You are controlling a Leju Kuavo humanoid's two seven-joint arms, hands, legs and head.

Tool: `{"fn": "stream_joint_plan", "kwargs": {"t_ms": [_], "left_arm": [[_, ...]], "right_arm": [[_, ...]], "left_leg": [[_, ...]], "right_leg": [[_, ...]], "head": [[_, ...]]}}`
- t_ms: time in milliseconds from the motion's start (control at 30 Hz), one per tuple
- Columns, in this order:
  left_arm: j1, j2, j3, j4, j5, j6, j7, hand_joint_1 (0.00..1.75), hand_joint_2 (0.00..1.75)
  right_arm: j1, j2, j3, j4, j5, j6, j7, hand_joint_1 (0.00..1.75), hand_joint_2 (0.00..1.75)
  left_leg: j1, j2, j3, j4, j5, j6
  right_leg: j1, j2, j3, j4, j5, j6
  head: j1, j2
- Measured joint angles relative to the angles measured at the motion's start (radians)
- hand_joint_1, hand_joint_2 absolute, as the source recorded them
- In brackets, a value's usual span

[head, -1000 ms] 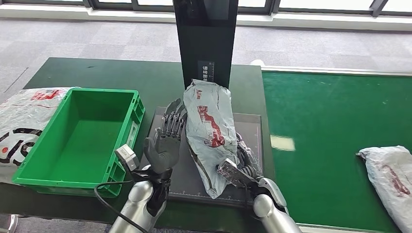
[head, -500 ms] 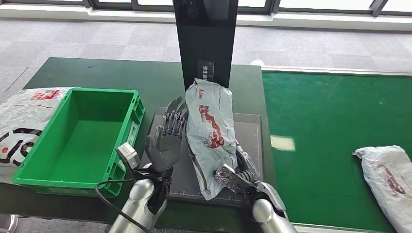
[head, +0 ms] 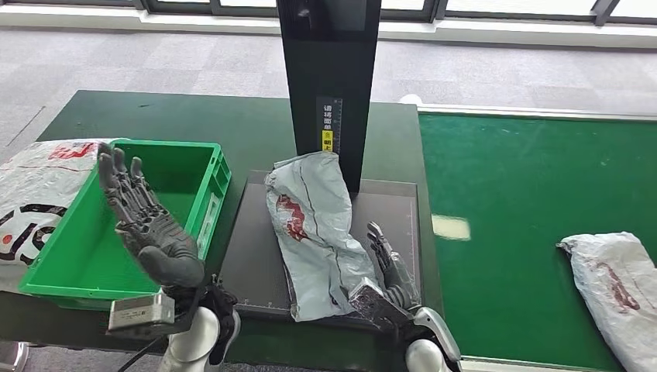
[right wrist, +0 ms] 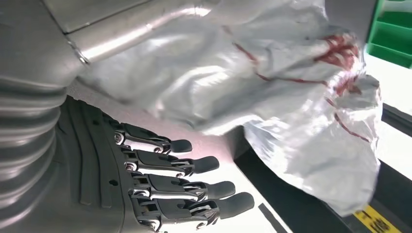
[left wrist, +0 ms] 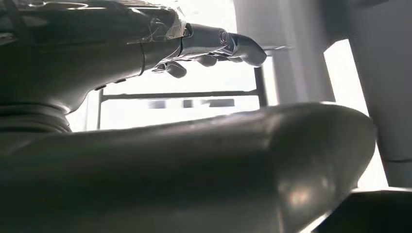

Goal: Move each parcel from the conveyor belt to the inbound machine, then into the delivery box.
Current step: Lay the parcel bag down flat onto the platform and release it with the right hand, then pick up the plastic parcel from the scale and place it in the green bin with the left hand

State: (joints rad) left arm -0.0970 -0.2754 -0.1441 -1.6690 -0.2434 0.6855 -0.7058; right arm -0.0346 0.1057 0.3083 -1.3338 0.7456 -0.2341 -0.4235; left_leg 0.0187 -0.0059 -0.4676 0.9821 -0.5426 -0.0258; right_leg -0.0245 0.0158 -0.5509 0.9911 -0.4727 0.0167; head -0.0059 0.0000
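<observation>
A grey parcel (head: 314, 232) with red print is lying on the dark inbound machine (head: 256, 256) plate, leaning toward its black upright post (head: 328, 77); the right hand (head: 390, 273) is resting just beside it, fingers spread, holding nothing; the left hand (head: 145, 225) is hovering wide open above the green delivery box (head: 203, 232) — another parcel (head: 620, 287) is waiting on the green conveyor belt (head: 511, 194); a white bag (head: 35, 186) is lying on the desk (head: 194, 116) left of the box.

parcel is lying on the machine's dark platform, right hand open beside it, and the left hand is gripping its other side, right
Not quite. The parcel does lie on the machine's dark platform, and the right hand is open beside it. But the left hand grips nothing: in the head view it is raised with fingers spread, off by the green box, well apart from the parcel.
</observation>
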Motion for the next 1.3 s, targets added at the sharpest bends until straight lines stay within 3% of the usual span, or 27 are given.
{"fn": "stream_joint_plan", "kwargs": {"t_ms": [233,500,567,733,833,967,1133,1300], "left_arm": [[0.024,0.0,0.0,-0.141,-0.062,0.007,0.002,0.0,0.0],[0.028,0.001,-0.002,-0.168,-0.066,0.007,0.003,0.0,0.0],[0.026,0.004,-0.012,-0.144,-0.08,0.007,0.003,0.0,0.0],[0.013,0.01,-0.065,0.052,-0.165,0.007,0.005,0.0,0.0],[0.005,0.01,-0.077,0.135,-0.179,0.007,0.005,0.0,0.0],[0.0,0.01,-0.086,0.192,-0.193,0.0,0.014,0.0,1.75],[-0.003,0.01,-0.089,0.255,-0.325,-0.075,0.108,0.0,1.75],[-0.021,0.017,-0.09,0.344,-0.462,-0.19,0.219,0.0,1.75]], "right_arm": [[0.004,0.008,0.0,-0.04,-0.008,-0.001,-0.001,0.0,1.75],[0.031,0.01,0.0,-0.086,-0.028,-0.01,-0.023,0.0,1.75],[0.049,0.01,-0.001,-0.118,-0.042,-0.061,-0.066,0.0,1.75],[0.121,0.026,0.002,-0.291,0.012,-0.344,-0.151,0.0,1.75],[0.157,0.029,0.011,-0.371,0.028,-0.379,-0.142,0.0,1.75],[0.179,0.03,0.017,-0.418,0.028,-0.405,-0.155,0.0,1.75],[0.235,0.093,0.009,-0.571,0.071,-0.461,-0.266,0.0,1.75],[0.257,0.146,-0.003,-0.749,0.082,-0.466,-0.273,0.0,1.75]], "left_leg": [[0.0,0.001,-0.005,0.0,0.0,0.001],[0.0,0.0,0.003,0.0,0.0,0.0],[-0.001,0.0,0.003,0.0,0.0,0.0],[-0.002,0.001,-0.001,0.0,-0.001,0.001],[-0.002,0.003,-0.004,0.0,-0.002,0.001],[-0.001,0.002,-0.001,0.0,-0.002,0.001],[-0.001,0.001,0.003,0.0,-0.001,0.0],[-0.002,0.001,0.0,0.0,-0.001,0.0]], "right_leg": [[0.0,0.0,0.0,0.0,0.0,0.0],[0.0,0.0,0.0,0.0,0.0,0.0],[0.0,0.0,0.0,0.0,0.0,0.0],[-0.001,0.0,0.0,0.0,0.0,0.0],[-0.001,0.002,0.0,0.0,0.0,0.0],[-0.001,0.002,0.0,0.0,0.0,0.0],[-0.001,0.001,0.0,0.0,0.0,0.0],[-0.001,0.001,0.0,0.0,0.0,0.0]], "head": [[0.0,0.0],[0.0,0.0],[0.0,0.0],[0.0,0.0],[0.0,0.0],[0.0,0.0],[0.0,0.0],[0.0,0.0]]}}
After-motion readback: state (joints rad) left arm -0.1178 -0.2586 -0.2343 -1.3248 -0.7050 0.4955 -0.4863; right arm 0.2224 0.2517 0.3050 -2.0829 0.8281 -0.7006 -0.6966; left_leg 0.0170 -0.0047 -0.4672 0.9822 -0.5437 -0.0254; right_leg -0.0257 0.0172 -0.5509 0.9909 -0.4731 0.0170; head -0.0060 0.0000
